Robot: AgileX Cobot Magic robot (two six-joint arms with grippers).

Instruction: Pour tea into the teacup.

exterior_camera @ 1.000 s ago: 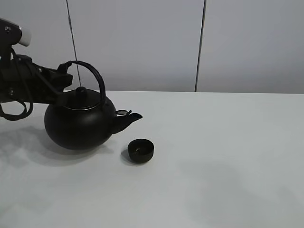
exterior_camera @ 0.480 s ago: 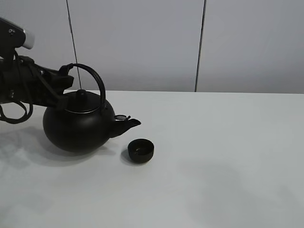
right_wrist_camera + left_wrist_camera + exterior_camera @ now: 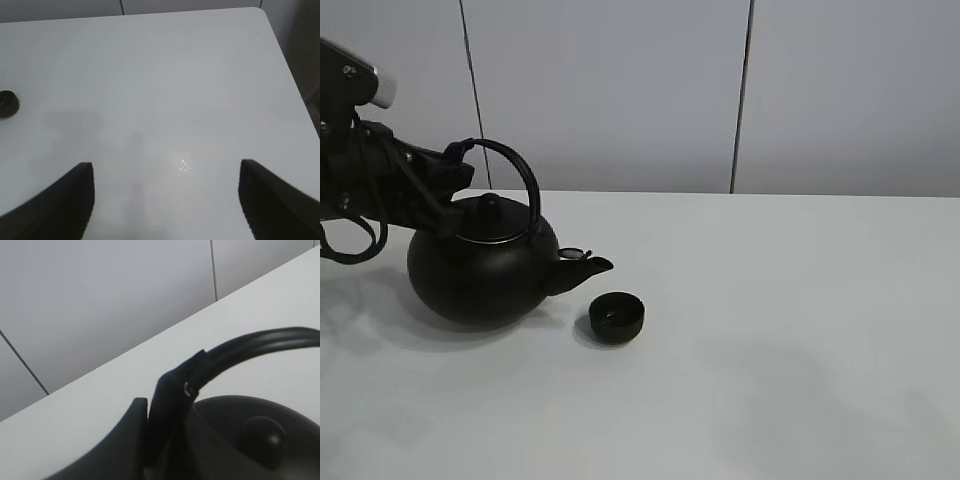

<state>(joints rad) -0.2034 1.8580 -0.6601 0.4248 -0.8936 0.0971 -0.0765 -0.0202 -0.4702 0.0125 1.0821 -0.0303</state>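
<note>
A big round black kettle (image 3: 480,270) with an arched handle (image 3: 515,165) sits low on the left of the white table (image 3: 800,300). Its spout (image 3: 592,265) points right, just up and left of the teacup (image 3: 617,317). The teacup is a small black bowl-like cup standing upright and apart from the kettle. My left gripper (image 3: 460,162) is shut on the handle's left end. In the left wrist view the gripper (image 3: 167,400) clamps the handle (image 3: 260,342) above the lid knob (image 3: 260,435). My right gripper (image 3: 165,167) is open over bare table, with the teacup (image 3: 7,104) far off.
A grey panelled wall (image 3: 620,90) stands behind the table. The table's rounded corner and side edge (image 3: 287,80) show in the right wrist view. Nothing else stands on the table.
The kettle has come down and shifted slightly left, and its spout has levelled out and sunk lower above the teacup. The teacup and right gripper have not moved.
</note>
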